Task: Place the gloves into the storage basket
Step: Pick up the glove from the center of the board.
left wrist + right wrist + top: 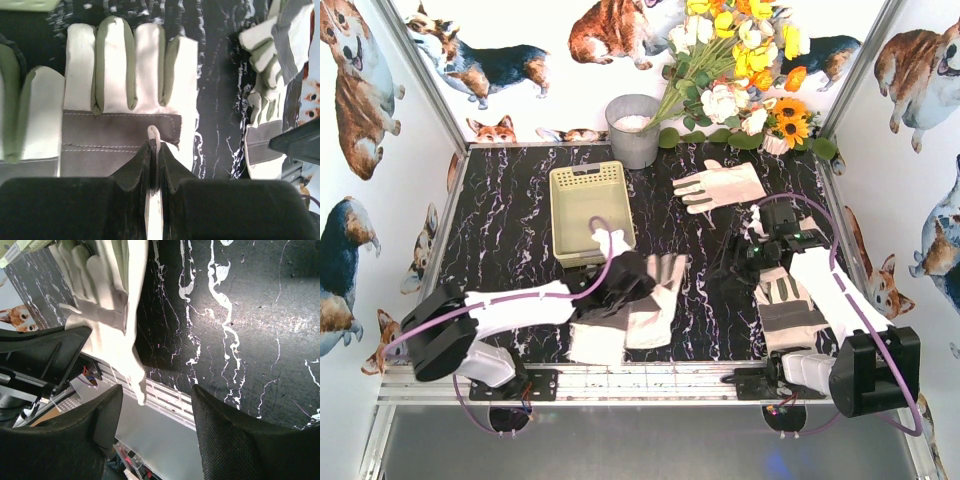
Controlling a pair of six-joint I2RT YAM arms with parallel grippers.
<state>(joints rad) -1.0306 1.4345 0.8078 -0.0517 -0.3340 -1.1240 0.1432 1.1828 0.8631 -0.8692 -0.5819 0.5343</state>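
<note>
Jaws of your left gripper [155,146] are pinching narrow on a raised fold of the glove [117,80] lying under them. Those of your right gripper [157,396] are standing wide over the table [240,315], holding nothing. Just beyond the left jaws the storage basket [561,215] is showing a bare floor; farther off the grey bucket [633,148] is holding something white.

The storage basket [582,205] lies open above; the bucket [633,130] crowds its far-right corner.
</note>
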